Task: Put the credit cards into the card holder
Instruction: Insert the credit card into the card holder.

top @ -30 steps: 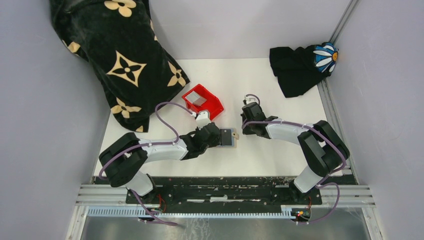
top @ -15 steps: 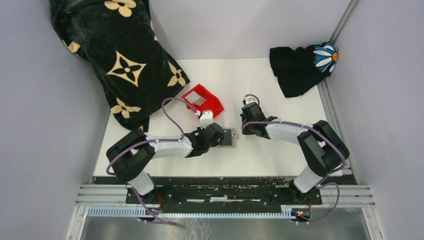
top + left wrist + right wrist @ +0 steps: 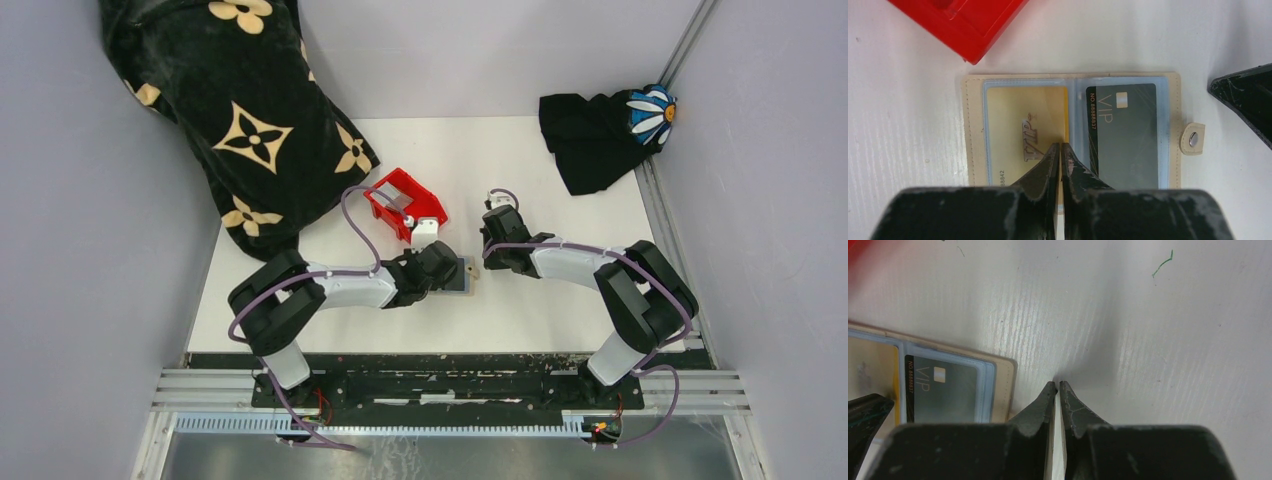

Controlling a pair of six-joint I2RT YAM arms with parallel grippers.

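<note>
The tan card holder [image 3: 973, 130] lies open and flat on the white table, snap tab [image 3: 1192, 138] to its right. A gold card [image 3: 1013, 115] sits in its left sleeve and a grey credit card [image 3: 1128, 135] in its right sleeve. My left gripper [image 3: 1062, 145] is shut, its tips resting at the holder's fold by the gold card's right edge; in the top view the left gripper [image 3: 450, 270] covers much of the holder [image 3: 466, 274]. My right gripper [image 3: 1058, 383] is shut with nothing in it, tips on the table just right of the holder [image 3: 1007, 385].
A red bin [image 3: 405, 203] stands just behind the left gripper, something grey and flat inside it. A black flower-patterned cloth [image 3: 230, 110] fills the back left. A black cloth with a daisy [image 3: 600, 135] lies at the back right. Grey walls close in on both sides.
My left gripper has shut and slid to the right over the open card holder, covering more of it. The right arm has stayed where it was.
</note>
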